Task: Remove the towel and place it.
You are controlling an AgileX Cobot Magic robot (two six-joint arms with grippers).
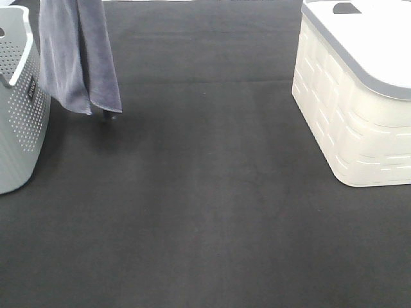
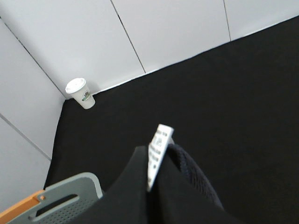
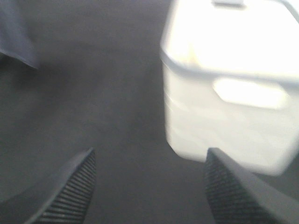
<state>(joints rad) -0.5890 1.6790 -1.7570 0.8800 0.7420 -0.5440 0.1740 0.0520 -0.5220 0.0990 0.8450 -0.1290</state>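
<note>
The towel point(image 1: 80, 54) is grey-lavender and hangs in long folds at the far left of the exterior high view. It comes down from above the frame, and its lower edge is just above the black mat. In the left wrist view my left gripper point(image 2: 152, 186) is shut on a bunched fold of the towel point(image 2: 196, 179), and the white tag point(image 2: 159, 151) sticks up between the dark fingers. My right gripper point(image 3: 149, 196) is open with nothing between its ribbed fingers point(image 3: 70, 193). It hovers over the mat, and a corner of the towel point(image 3: 16, 35) shows far off. Neither gripper appears in the exterior high view.
A grey perforated basket point(image 1: 19, 96) stands at the left edge, right beside the hanging towel, and its rim point(image 2: 70, 200) shows below the left gripper. A white lidded basket point(image 1: 353, 109) stands at the right, close in front of the right gripper. A paper cup point(image 2: 80, 93) sits in the wall corner.
</note>
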